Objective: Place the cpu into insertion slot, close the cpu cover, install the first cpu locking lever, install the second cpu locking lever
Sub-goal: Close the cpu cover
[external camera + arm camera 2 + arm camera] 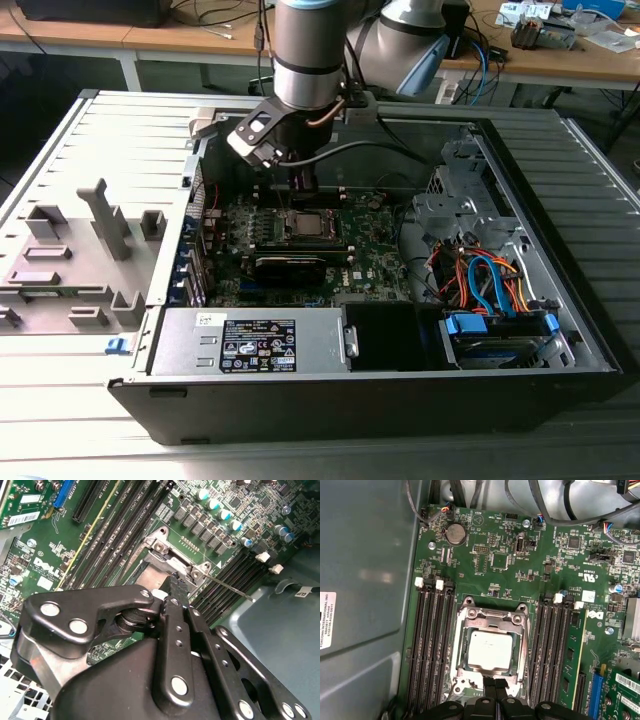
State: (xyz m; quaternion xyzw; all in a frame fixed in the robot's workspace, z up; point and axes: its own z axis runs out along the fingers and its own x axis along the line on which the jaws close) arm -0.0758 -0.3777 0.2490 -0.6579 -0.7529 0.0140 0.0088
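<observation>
Jaws: the gripper (494,681) has its two black fingers pressed together with hardly a gap. They are holding nothing.
Fingertips: in both wrist views they sit at the edge of the insertion slot (468,611), touching or just above its metal rim.
Cpu: the cpu (490,650) lies flat in the slot with its pale grey top face showing.
Cpu cover: the cpu cover (492,625) lies down over the chip and frames it in its window.
Lever: in the second wrist view a thin wire lever (227,586) sticks out from the socket's corner, just beside the fingers.
Memory slots: black memory slots (432,645) flank the socket on both sides.
Case: the open computer case (400,390) holds everything. On the exterior view's clock face, the motherboard (370,250) is at the centre, the power supply (250,340) is at 7 o'clock, and the orange and blue cables (480,275) are at 4 o'clock.
</observation>
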